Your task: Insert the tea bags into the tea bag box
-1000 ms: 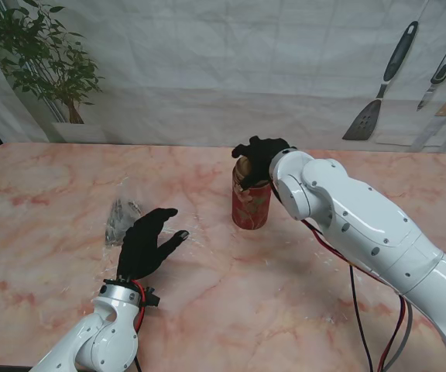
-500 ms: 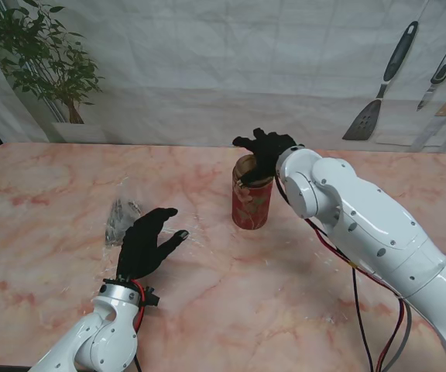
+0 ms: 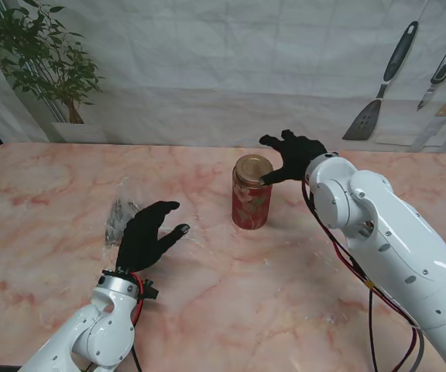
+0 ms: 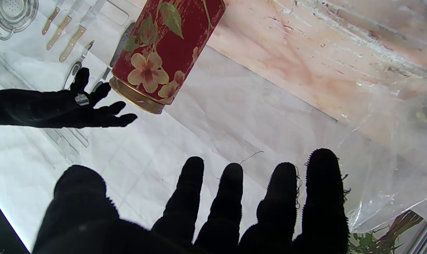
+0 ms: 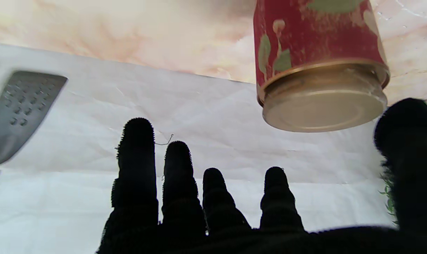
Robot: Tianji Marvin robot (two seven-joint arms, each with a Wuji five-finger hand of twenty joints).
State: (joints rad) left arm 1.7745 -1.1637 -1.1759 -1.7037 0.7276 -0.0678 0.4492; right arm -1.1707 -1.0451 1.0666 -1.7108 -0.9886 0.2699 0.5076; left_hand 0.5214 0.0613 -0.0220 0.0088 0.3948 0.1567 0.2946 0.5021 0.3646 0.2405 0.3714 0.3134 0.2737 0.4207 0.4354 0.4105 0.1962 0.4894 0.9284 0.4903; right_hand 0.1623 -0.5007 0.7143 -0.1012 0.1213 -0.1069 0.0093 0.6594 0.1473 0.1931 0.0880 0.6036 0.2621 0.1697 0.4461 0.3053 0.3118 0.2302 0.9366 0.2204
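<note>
1. Stood upright near the middle of the table (image 3: 45,256): the tea bag box (image 3: 252,194), a red tin with flowers and a gold lid seated on top (lid plainly closed in the right wrist view, its flat gold face filling the mouth).
2. Hovered just to the right of the tin, at about lid height: the right hand (image 3: 293,155), fingers spread and holding nothing, thumb tip close to the lid's edge but, going by the wrist view, not touching it.
3. Hung over the table to the left of the tin and well apart from it: the left hand (image 3: 147,234), fingers likewise apart and empty.
4. Lay partly under the left hand, on its left side, away from the fingertips: a crumpled clear plastic bag (image 3: 121,218) with dark contents (probably the tea bags, though too small and blurred to say for sure).
5. Judged as the step in hand: either closing up after an insertion or standing before the first one; impossible to settle from these views alone, since nothing was gripped and the tin's inside was hidden.
6. Called for next, if bags remained outside: reach the left hand to the left onto the plastic, pinch a bag free without dragging the whole wrapper, and meanwhile lift the lid with the right hand, gripping its rim squarely so as not to tip the tall, narrow tin.
</note>
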